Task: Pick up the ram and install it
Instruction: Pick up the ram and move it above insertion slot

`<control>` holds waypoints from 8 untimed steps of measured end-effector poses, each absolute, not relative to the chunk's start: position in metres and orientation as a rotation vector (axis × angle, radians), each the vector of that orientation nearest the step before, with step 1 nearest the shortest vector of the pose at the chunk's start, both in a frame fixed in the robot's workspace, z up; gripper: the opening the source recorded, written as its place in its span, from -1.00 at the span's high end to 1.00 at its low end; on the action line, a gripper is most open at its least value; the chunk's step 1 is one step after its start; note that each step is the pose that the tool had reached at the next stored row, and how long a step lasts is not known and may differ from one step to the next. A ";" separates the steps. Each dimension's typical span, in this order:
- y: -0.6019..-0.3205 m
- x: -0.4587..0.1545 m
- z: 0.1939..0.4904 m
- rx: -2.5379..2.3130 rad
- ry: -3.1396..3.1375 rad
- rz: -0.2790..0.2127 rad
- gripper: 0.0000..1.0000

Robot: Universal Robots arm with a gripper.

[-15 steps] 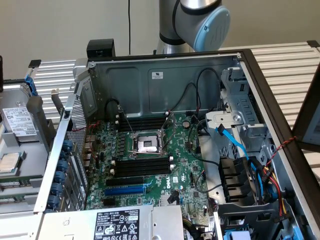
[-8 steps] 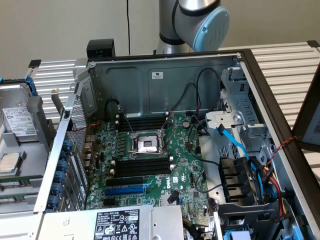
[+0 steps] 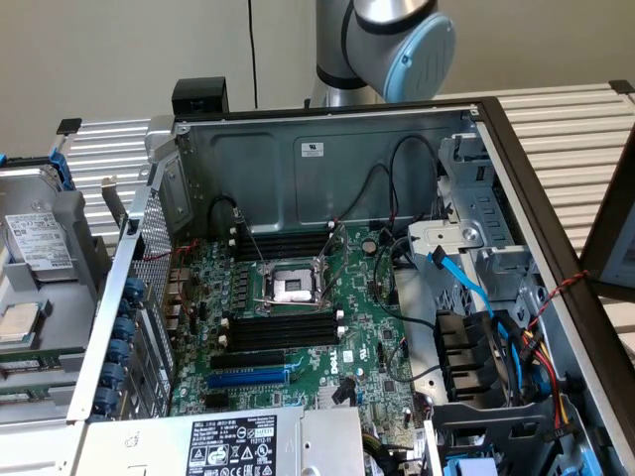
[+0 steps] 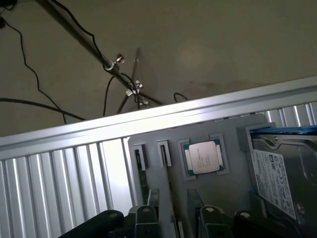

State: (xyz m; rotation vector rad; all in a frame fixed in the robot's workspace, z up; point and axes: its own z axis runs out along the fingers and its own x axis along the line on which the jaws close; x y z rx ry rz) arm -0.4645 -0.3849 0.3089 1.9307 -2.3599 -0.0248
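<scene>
Grey plastic parts tray (image 4: 233, 188), set on a ribbed aluminium table (image 4: 49, 188). Holds a square silver processor chip (image 4: 204, 157), a labelled hard drive (image 4: 277, 173) and the long, thin green ram stick (image 4: 144, 183), which stands on edge in a tray slot beside the processor. A black two-finger gripper (image 4: 179, 223) hovers over the tray, jaws spread and empty, one finger nearest the ram.

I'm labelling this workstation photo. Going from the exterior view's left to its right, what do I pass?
From the left: hard drive → blue card latches → CPU socket → light-blue data cable → red, yellow and black wire bundle.
</scene>
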 end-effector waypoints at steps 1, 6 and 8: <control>-0.386 -0.465 0.309 1.936 -2.356 -0.024 0.28; -0.390 -0.465 0.306 1.987 -2.317 -0.016 0.28; -0.391 -0.465 0.305 2.010 -2.300 -0.012 0.28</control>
